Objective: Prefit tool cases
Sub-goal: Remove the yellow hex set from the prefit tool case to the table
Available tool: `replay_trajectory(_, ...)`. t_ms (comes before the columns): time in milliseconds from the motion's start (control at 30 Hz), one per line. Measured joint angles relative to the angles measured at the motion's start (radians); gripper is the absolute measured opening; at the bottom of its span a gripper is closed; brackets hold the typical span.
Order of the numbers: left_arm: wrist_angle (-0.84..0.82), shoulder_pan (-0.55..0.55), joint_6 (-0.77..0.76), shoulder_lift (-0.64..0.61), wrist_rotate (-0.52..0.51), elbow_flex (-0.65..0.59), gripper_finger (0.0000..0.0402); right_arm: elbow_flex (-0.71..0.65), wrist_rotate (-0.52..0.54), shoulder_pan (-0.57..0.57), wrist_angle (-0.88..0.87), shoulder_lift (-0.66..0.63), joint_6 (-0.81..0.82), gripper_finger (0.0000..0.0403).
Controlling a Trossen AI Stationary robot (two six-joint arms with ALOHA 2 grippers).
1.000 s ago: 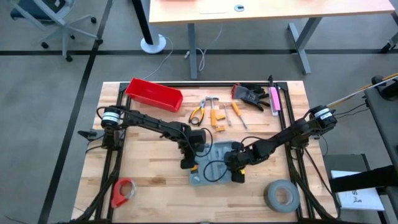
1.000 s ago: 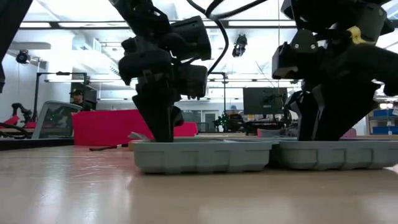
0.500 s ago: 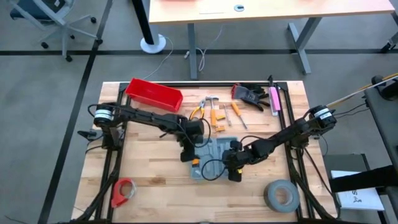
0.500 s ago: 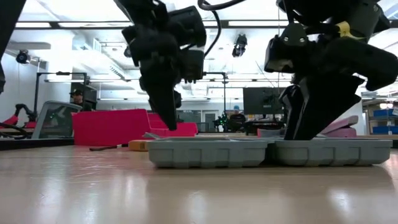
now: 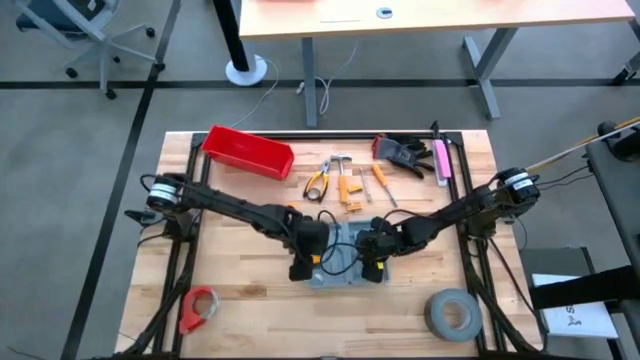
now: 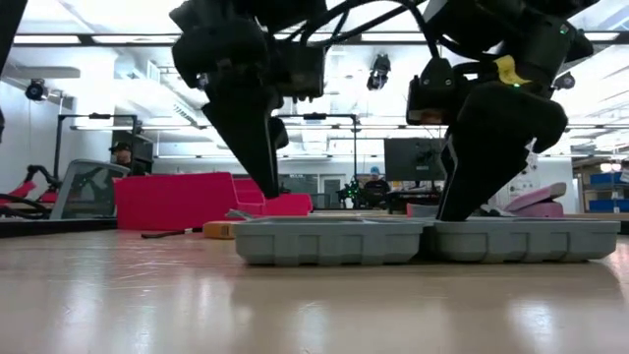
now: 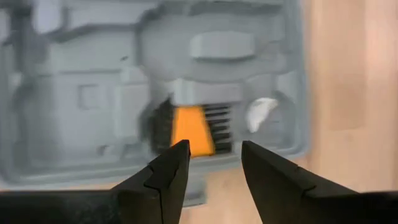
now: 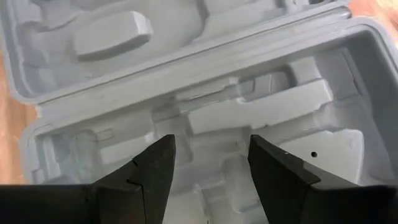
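**A:** Where is the case?

**B:** The case (image 5: 345,255) lies open and flat on the wooden table (image 5: 240,290), near the middle and slightly toward the front edge. Seen from above, it is a grey-blue rectangle between the two arms. In the low view both halves (image 6: 423,239) sit side by side on the tabletop, like two shallow trays joined at the middle.

**A:** And the grippers?

**B:** The left gripper (image 5: 300,262) is at the case's left edge, fingers pointing down. Its wrist camera shows the two dark fingers (image 7: 163,180) spread apart, holding nothing, over the rim of the case. An orange part (image 7: 191,129) sits in one of the grey moulded recesses just beyond them. The right gripper (image 5: 375,262) is over the case's right half. Its wrist camera shows its fingers (image 8: 149,169) also spread, with nothing between them, above empty grey recesses (image 8: 261,112).

**A:** What else is on the table?

**B:** A red bin (image 5: 247,152) stands at the back left. Small hand tools with orange and yellow handles (image 5: 345,182) lie scattered at the back centre, and black gloves (image 5: 405,152) lie just right of them beside a pink object (image 5: 441,160). A grey tape roll (image 5: 452,314) rests at the front right, and a red tape dispenser (image 5: 197,307) at the front left.
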Motion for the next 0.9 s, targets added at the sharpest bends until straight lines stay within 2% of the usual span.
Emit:
replay_trajectory(500,0.065,-0.076,-0.066,0.103,-0.037,0.038,0.0163,0.0,0.0,-0.003,-0.008,-0.001,0.008,0.0183)
replay_trajectory(767,0.008,-0.096,-0.014,0.159,-0.132,0.088,0.016,0.0,0.0,-0.005,-0.007,-0.001,0.008,0.0183)
replay_trajectory(900,-0.018,-0.109,0.019,0.161,-0.255,0.1,0.015,0.0,0.001,-0.006,-0.005,-0.001,0.008,0.0183)
